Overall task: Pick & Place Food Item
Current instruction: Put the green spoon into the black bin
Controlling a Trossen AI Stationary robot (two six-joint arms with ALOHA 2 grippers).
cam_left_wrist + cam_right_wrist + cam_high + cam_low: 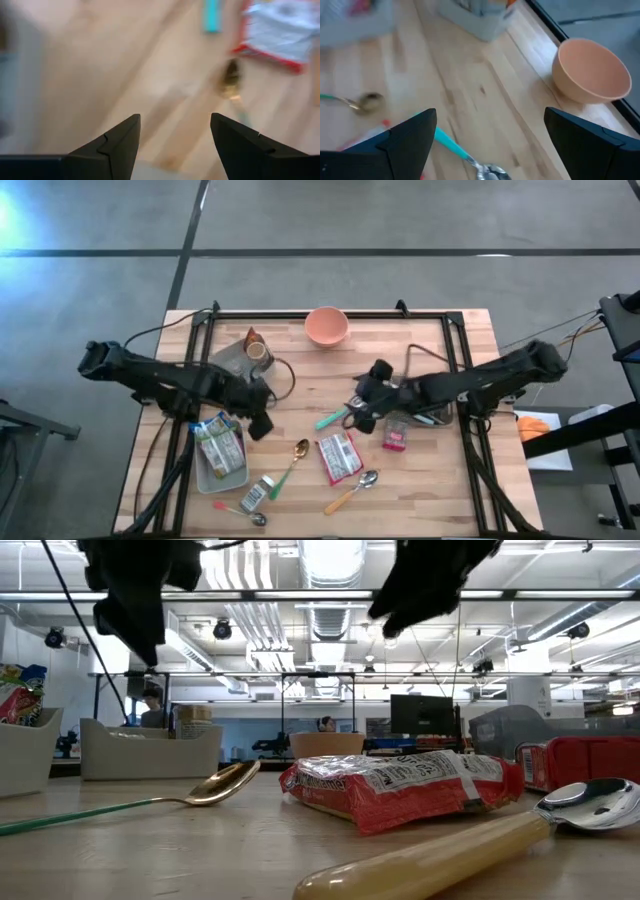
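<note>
The wooden surface (440,480) carries everything, with a black frame running along its edges. The left arm reaches in from the left side, and its gripper (260,423) hangs above the wood just beside a grey tray (208,475); its jaws are open with nothing between them, bare wood and a gold spoon (231,80) showing beyond them in the left wrist view. The right arm comes in from the right side, and its gripper (357,412) sits over the middle of the surface, jaws spread wide and holding nothing, above a spoon with a teal handle (331,419).

The grey tray holds a green and white food packet (222,446). A second grey container (232,358) stands near the far left, with a brown cup (257,350) touching it. A peach bowl (326,326) rests at the far edge. A red and white food packet (339,456) lies flat in the middle near the front, between the gold spoon and a spoon with a yellow handle (351,491). A smaller red packet (396,439) lies under the right arm. A small wrapped bar (256,494) lies near the front edge, just beside the tray.
</note>
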